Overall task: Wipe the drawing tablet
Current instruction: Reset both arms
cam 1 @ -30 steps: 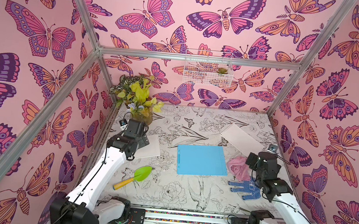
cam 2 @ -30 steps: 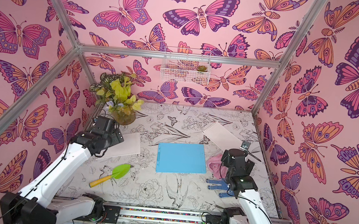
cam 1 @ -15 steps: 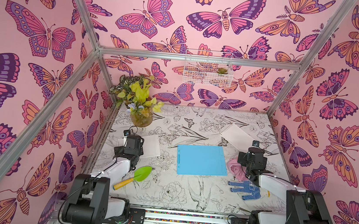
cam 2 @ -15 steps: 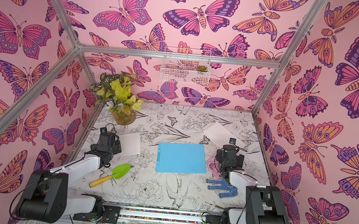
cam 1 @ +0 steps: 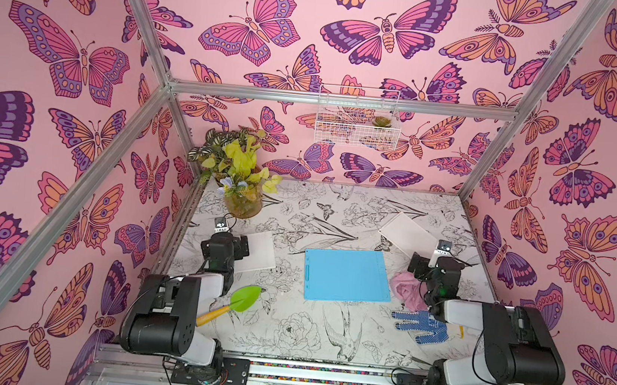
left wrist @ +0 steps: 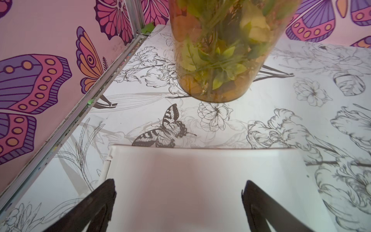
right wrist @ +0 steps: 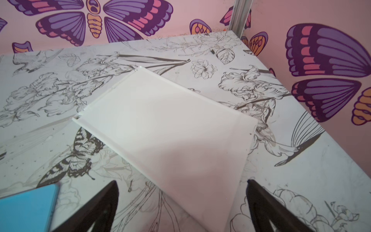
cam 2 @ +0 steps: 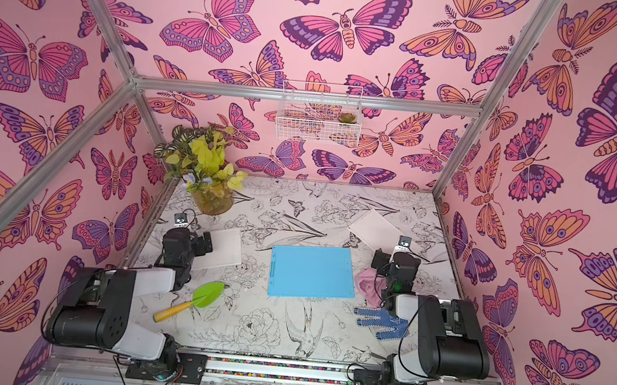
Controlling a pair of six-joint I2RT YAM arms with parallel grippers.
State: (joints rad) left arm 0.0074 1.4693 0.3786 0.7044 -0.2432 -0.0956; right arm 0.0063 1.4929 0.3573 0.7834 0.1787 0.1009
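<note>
left hand (left wrist: 178,200) low, apart, left of drawing tablet (cam 1: 347,275) | right hand (right wrist: 181,200) low, apart, right of it | pink cloth (cam 1: 404,285): both top views only

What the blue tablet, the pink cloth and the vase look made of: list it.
Drawing tablet: likely hard plastic, matte light blue, flat with crisp edges.
Pink cloth: soft fabric, crumpled into folds.
Vase: clear amber-tinted glass or plastic; stems show through its wall.

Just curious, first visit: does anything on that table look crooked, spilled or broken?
Nothing spilled or broken. The far white board lies crooked, unlike the squared blue tablet; the pink cloth sits crumpled beside it.
</note>
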